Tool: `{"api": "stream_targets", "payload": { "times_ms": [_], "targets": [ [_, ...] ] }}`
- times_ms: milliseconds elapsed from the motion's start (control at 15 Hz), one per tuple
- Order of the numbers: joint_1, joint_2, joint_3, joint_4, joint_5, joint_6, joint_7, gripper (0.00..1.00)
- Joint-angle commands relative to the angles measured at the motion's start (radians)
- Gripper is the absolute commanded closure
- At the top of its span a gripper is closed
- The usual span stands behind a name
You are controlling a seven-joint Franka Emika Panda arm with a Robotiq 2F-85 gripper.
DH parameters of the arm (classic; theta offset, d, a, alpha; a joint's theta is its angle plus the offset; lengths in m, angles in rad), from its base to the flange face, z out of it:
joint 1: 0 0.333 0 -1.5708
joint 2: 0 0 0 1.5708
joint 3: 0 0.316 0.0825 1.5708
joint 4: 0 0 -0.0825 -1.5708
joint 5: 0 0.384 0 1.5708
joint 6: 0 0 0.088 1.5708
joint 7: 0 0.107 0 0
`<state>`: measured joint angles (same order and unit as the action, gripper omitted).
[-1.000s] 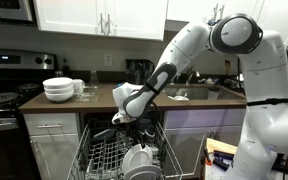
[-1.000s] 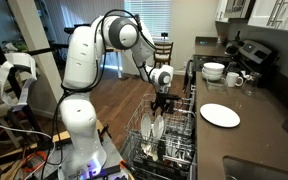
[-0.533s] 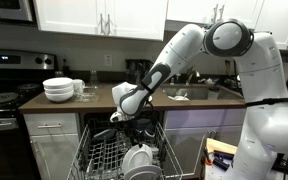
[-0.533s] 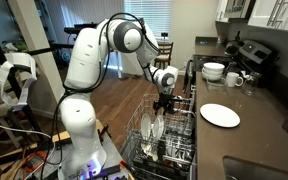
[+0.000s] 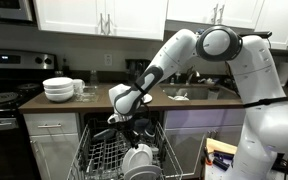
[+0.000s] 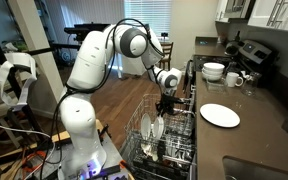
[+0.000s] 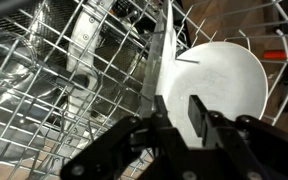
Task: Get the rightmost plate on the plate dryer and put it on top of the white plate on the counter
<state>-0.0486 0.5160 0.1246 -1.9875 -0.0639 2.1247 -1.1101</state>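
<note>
White rim of the rightmost plate (image 7: pixel 229 75) between half-closed jaws; contact unclear.

The plate (image 7: pixel 229 85) is flanked closely by the rack's (image 7: pixel 44 130) wire tines, and other dishes (image 7: pixel 84 55) are stood just beside it. Open room is left above the rack, and bare counter (image 6: pixel 259 140) is seen around the white plate (image 6: pixel 220 115), with bowls (image 6: pixel 213 71) well apart.
</note>
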Motion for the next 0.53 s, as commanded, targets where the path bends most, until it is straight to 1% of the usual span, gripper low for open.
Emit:
{"api": "stream_targets", "payload": {
  "times_ms": [0, 67, 133, 200, 267, 333, 400, 467],
  "targets": [
    [-0.020, 0.039, 0.006, 0.066, 0.052, -0.064, -0.011, 0.78],
    [-0.022, 0.044, 0.005, 0.074, 0.058, -0.072, -0.011, 0.75],
    [-0.023, 0.049, 0.004, 0.083, 0.062, -0.079, -0.011, 0.69],
    [-0.024, 0.053, 0.004, 0.090, 0.066, -0.086, -0.009, 0.67],
    [-0.024, 0.057, 0.002, 0.096, 0.065, -0.088, -0.006, 0.47],
    [-0.023, 0.059, 0.001, 0.102, 0.062, -0.092, -0.004, 0.42],
    [-0.021, 0.061, 0.000, 0.105, 0.059, -0.093, 0.000, 0.42],
    [-0.019, 0.063, -0.001, 0.108, 0.056, -0.093, 0.004, 0.36]
  ]
}}
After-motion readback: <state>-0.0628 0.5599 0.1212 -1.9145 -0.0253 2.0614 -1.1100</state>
